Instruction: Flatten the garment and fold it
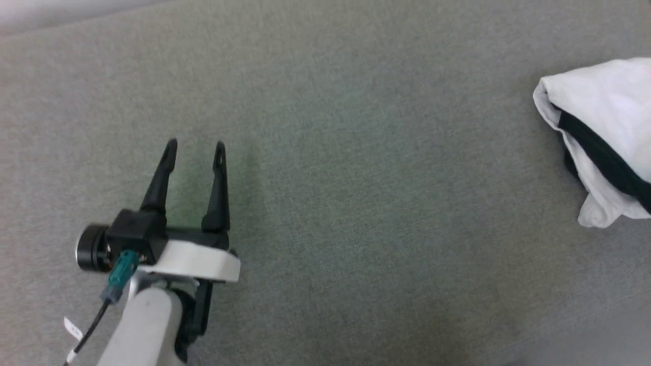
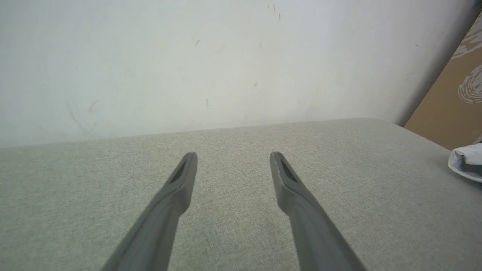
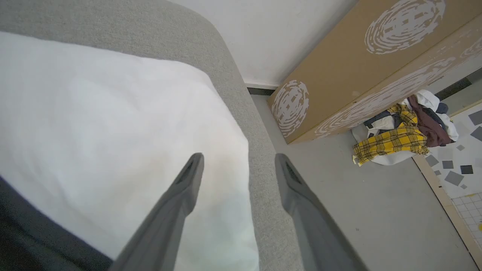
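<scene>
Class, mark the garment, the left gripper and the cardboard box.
garment (image 1: 605,101): head view, white body fabric.
left gripper (image 1: 196,144): head view, midway between fingertips.
cardboard box (image 3: 339,75): right wrist view, brown side panel.

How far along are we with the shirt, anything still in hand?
Done, apparently: the garment lies as a compact, slightly lumpy folded bundle far right on the grey surface. In hand: nothing; the left gripper is open over bare surface, the right gripper open above the garment. Left: perhaps only tidying the bundle.
</scene>
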Controlling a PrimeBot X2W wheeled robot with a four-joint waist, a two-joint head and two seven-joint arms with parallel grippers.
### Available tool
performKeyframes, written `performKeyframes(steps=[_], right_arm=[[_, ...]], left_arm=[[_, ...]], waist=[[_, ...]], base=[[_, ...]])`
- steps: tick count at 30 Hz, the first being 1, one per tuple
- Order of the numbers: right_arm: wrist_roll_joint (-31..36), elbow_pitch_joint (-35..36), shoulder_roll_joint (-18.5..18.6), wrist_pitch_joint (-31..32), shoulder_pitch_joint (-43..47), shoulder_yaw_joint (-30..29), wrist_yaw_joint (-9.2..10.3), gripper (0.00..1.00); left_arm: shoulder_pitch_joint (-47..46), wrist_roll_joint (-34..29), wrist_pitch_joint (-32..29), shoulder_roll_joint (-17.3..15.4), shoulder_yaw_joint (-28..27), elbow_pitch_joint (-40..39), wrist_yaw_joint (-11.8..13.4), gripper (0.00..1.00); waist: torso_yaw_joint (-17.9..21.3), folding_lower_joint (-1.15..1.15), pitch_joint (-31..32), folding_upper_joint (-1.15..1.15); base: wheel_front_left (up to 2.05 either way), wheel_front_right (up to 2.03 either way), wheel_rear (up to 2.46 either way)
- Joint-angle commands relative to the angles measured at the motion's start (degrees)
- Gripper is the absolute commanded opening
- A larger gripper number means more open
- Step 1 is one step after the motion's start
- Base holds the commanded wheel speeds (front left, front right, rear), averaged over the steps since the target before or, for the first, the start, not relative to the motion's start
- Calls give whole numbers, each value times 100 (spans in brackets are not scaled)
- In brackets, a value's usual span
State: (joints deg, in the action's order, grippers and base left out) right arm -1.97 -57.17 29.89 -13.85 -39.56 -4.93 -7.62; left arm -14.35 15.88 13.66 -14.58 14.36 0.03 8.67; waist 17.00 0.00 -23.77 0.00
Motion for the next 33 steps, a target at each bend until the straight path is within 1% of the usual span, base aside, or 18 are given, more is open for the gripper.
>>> performKeyframes(steps=[1,4,7,9,13,15,19,24,28,33], right_arm=[[97,44,30,-51,230,-77,13,100],[281,297,1,-94,736,-243,13,100],[340,739,-187,-108,1330,-325,13,100],[325,1132,-403,-111,1748,-314,13,100],[215,2045,-975,-97,2487,-89,13,100],[104,2457,-1236,-6,2769,51,13,100],[-144,3158,-1614,187,3131,340,13,100],[-489,4072,-1988,229,3440,620,13,100],[-669,4806,-2228,244,3704,734,13,100],[-721,5496,-2434,379,4113,682,13,100]], left_arm=[[145,71,51,31,-51,47,41,100],[408,163,93,117,-129,137,80,100],[673,236,115,190,-208,196,105,100],[853,274,123,228,-264,237,120,100],[1238,331,130,267,-418,272,178,100],[1384,350,131,270,-489,274,168,100],[1563,337,132,239,-624,297,125,100],[1677,230,133,64,-794,367,62,100],[1762,191,133,-108,-982,376,-7,100],[1866,322,133,-340,-1230,370,-320,100]], waist=[[-154,0,559,0],[-245,0,949,0],[-380,0,1301,0],[-481,0,1529,0],[-630,0,1875,0],[-721,0,2014,0],[-939,0,2211,0],[-1158,0,2377,0],[-1226,0,2432,0],[-1264,0,2464,0]], base=[[0,0,0],[0,0,0],[0,0,0],[0,0,0],[0,0,0],[0,0,0],[0,0,0],[0,0,0],[0,0,0],[0,0,0]])
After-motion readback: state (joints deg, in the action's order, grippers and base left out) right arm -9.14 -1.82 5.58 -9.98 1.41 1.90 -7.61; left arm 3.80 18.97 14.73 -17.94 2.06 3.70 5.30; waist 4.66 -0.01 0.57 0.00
